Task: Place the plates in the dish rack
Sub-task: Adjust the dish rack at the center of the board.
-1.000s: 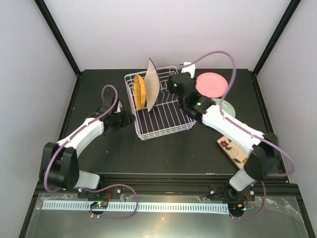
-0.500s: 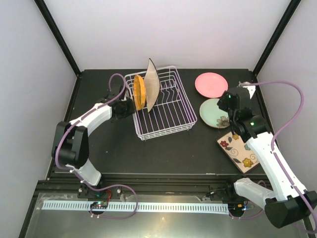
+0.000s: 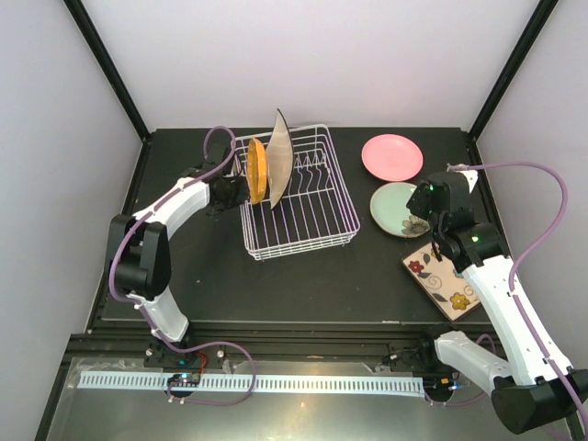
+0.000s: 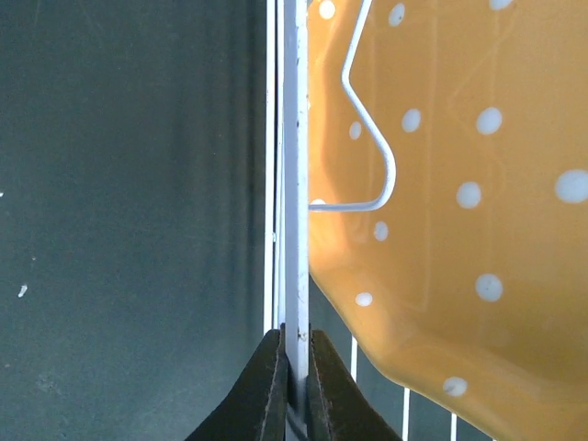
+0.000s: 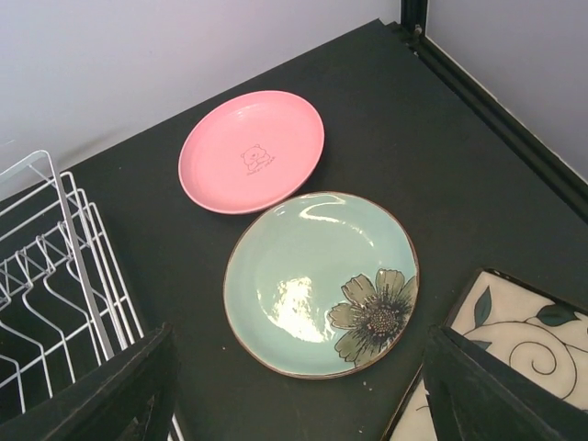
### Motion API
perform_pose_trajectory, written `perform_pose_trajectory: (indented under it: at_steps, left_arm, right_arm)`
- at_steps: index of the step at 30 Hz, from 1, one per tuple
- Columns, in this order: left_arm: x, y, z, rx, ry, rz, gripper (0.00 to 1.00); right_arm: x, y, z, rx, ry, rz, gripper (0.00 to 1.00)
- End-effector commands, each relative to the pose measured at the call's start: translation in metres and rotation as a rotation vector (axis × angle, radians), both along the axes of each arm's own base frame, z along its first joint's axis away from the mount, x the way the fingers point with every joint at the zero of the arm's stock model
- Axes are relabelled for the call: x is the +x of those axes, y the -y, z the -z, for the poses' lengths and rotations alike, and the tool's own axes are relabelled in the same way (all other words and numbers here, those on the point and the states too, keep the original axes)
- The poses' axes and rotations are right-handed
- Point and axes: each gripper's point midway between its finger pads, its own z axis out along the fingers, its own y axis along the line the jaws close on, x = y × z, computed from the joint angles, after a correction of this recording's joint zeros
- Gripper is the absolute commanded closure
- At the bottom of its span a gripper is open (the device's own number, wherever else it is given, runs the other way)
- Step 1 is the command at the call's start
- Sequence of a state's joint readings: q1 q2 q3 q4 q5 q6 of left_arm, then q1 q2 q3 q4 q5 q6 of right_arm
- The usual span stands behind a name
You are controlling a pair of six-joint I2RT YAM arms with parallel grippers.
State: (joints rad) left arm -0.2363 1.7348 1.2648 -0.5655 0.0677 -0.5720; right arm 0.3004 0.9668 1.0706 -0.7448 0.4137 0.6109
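Left wrist: dish rack (image 4: 294, 138) left rim wire is pinched by the closed left gripper (image 4: 294, 354), probably to steady it; orange plate (image 4: 459, 184) is racked. Right gripper (image 5: 299, 395) is held open, empty, over the green flower plate (image 5: 303, 276).

Dish rack (image 3: 303, 216) part-loaded.
Orange plate (image 3: 258, 171) and white plate (image 3: 281, 152) are stood inside; pink plate (image 3: 392, 156), green plate (image 3: 397, 207), floral square plate (image 3: 441, 280) are laid flat outside.
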Motion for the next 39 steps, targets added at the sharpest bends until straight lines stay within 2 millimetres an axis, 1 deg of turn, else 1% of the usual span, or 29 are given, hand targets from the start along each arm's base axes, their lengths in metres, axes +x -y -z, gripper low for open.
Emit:
perform_pose_trajectory:
  at_steps: [1, 4, 6, 9, 12, 15, 18, 21, 26, 28, 30, 31, 33, 35, 37, 39]
  left_arm:
    - [0.011, -0.011, 0.005, 0.047, 0.007, 0.011, 0.98]
    - [0.015, -0.017, 0.009, 0.049, 0.008, -0.002, 0.98]
    - [0.022, -0.025, 0.006, 0.052, 0.019, -0.02, 0.98]
    - [0.033, -0.043, 0.002, 0.041, 0.029, -0.072, 0.98]
    - [0.042, -0.062, -0.005, 0.022, 0.043, -0.131, 0.98]
    - [0.045, -0.081, -0.009, 0.0, 0.055, -0.198, 0.98]
    - [0.043, -0.097, -0.009, -0.016, 0.062, -0.251, 0.98]
    - [0.043, -0.104, -0.007, -0.014, 0.062, -0.263, 0.98]
    - [0.046, -0.104, -0.004, -0.003, 0.047, -0.222, 0.97]
    - [0.049, -0.103, -0.003, 0.001, 0.037, -0.201, 0.93]
    - [0.051, -0.103, -0.004, 0.007, 0.032, -0.186, 0.85]
    - [0.051, -0.104, -0.004, 0.01, 0.032, -0.183, 0.78]
    - [0.051, -0.108, -0.009, 0.017, 0.043, -0.186, 0.57]
    - [0.049, -0.112, -0.015, 0.02, 0.062, -0.196, 0.44]
    - [0.048, -0.119, -0.024, 0.019, 0.085, -0.207, 0.36]
    - [0.047, -0.127, -0.036, 0.017, 0.101, -0.217, 0.3]
  right_arm:
    - [-0.002, 0.002, 0.001, 0.015, 0.002, 0.008, 0.27]
    - [-0.002, 0.002, 0.001, 0.007, -0.004, 0.006, 0.27]
    - [-0.002, 0.003, 0.004, -0.005, -0.019, 0.008, 0.27]
    - [-0.005, 0.005, 0.013, -0.002, -0.046, 0.007, 0.27]
    - [-0.008, 0.005, 0.025, 0.038, -0.071, 0.004, 0.27]
    - [-0.009, 0.006, 0.036, 0.08, -0.091, 0.0, 0.27]
    - [-0.008, 0.009, 0.039, 0.1, -0.098, 0.001, 0.27]
    - [-0.006, 0.012, 0.04, 0.106, -0.103, 0.005, 0.27]
    - [-0.003, 0.012, 0.042, 0.115, -0.11, 0.0, 0.27]
    - [-0.002, 0.011, 0.043, 0.118, -0.115, -0.005, 0.27]
    - [-0.001, 0.011, 0.044, 0.118, -0.118, -0.006, 0.27]
    - [-0.001, 0.011, 0.045, 0.116, -0.122, -0.007, 0.27]
    - [-0.001, 0.011, 0.045, 0.115, -0.122, -0.006, 0.27]
    - [-0.001, 0.012, 0.045, 0.114, -0.122, -0.007, 0.27]
    - [0.0, 0.012, 0.045, 0.115, -0.124, -0.009, 0.27]
    - [0.001, 0.012, 0.046, 0.12, -0.128, -0.014, 0.27]
